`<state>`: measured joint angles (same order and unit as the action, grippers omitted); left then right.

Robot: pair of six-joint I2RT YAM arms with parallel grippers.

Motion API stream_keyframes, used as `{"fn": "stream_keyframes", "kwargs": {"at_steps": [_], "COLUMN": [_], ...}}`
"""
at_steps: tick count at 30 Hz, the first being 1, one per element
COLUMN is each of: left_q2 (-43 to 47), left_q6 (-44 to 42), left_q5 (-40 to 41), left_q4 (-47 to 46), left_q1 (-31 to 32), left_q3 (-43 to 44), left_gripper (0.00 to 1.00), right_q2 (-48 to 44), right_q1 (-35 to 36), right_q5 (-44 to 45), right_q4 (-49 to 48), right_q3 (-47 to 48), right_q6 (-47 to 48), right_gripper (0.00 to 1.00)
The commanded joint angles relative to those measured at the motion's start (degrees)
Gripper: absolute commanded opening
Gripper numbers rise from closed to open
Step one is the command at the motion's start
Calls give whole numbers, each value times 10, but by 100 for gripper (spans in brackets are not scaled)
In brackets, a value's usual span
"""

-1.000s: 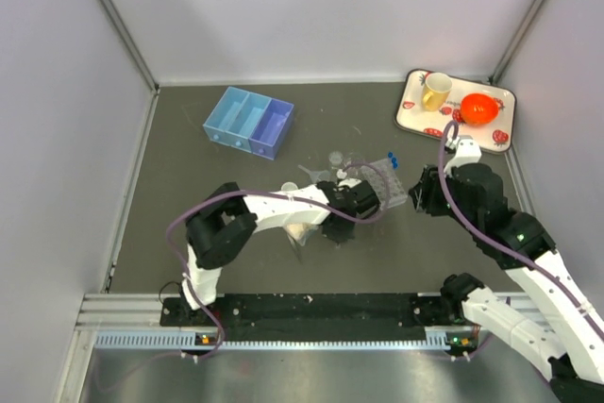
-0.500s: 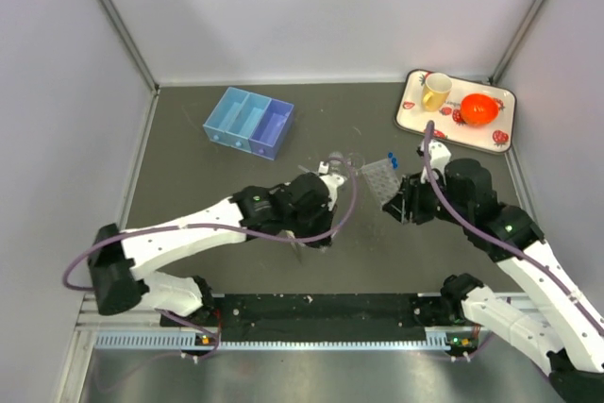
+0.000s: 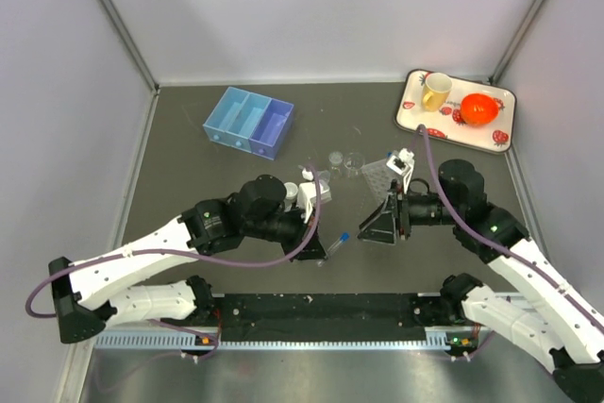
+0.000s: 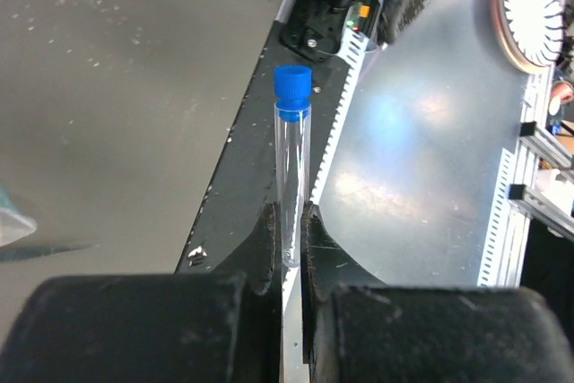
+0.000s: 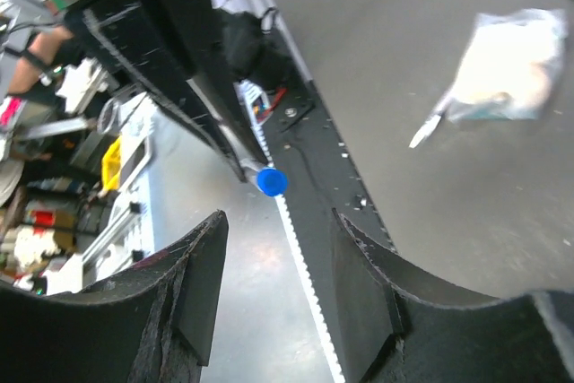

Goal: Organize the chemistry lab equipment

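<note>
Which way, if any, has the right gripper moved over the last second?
Yes: the right gripper moved away from the strawberry tray, toward the near rail.

tube (image 4: 291,177): clear, blue-capped, base pinched in left tool (image 4: 287,221), cap pointing away
bag (image 5: 502,65): white fill, flat on worktop (image 5: 377,60), ahead of right tool (image 5: 278,230)
tray (image 3: 249,121): blue, three compartments, well beyond left tool

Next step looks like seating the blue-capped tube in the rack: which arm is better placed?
Left. The left end effector is shut on the blue-capped tube. The right end effector stands open, holding nothing, only facing the tube's cap. The clear rack is near both.
</note>
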<state>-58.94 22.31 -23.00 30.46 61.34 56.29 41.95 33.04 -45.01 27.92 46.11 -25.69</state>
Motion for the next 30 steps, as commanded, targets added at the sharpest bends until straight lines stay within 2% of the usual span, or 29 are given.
{"fn": "stream_keyframes", "kwargs": {"at_steps": [1,9,17,26,30], "left_q2": [15,16,10,7,4], "left_q6": [-30,-36,-33,-35,-37], "left_q5": [-89,-134,-154,-158,-161], "left_q4": [-60,-82,-88,-92,-92], "left_q1": [-6,-18,-22,-25,-33], "left_q3": [-6,-3,-2,-8,-13], "left_gripper": [0,0,0,0,0], "right_q2": [-5,19,26,25,26], "right_q1": [30,86,113,115,115], "right_q5": [-71,-51,-33,-20,-13], "right_q4": [-75,-87,-110,-112,-115], "right_q3": [6,9,7,4,-1], "right_q6": [-30,-30,-39,-39,-40], "right_gripper": [49,49,47,37,25]}}
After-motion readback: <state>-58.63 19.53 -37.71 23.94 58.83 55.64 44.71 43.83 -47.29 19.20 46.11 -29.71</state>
